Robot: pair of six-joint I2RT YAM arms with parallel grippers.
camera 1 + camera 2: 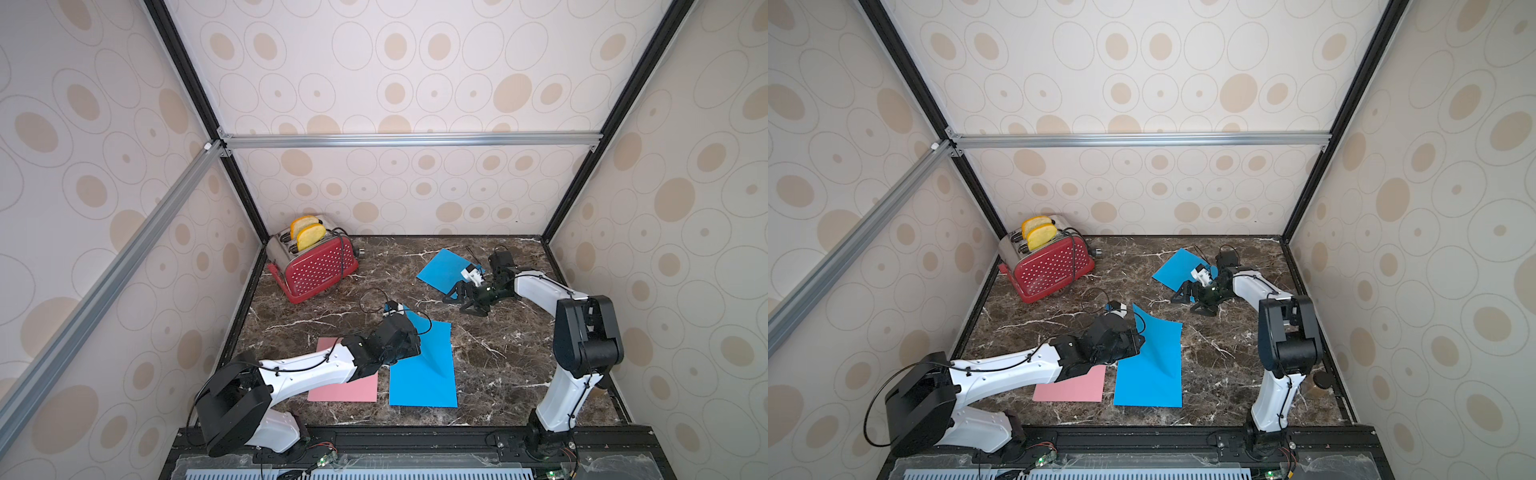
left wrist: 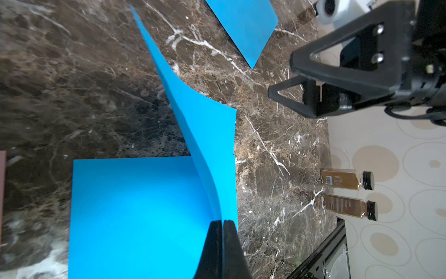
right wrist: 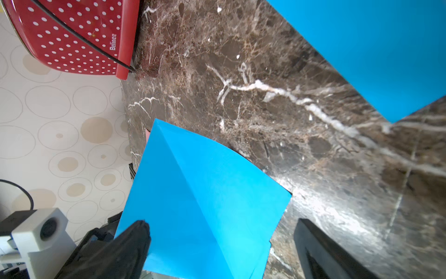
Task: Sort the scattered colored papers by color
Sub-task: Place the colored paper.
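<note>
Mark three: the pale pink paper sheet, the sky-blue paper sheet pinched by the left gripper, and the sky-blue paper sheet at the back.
Pale pink paper sheet (image 1: 349, 390): a top view, uncovered near part.
Pinched sky-blue paper sheet (image 2: 205, 120): left wrist view, raised curved part.
Back sky-blue paper sheet (image 1: 444, 269): a top view, open middle.

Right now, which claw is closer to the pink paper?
Left. The left gripper pinches the near blue sheet beside the pink paper; the right gripper hangs open farther off, by the far blue sheet.
</note>
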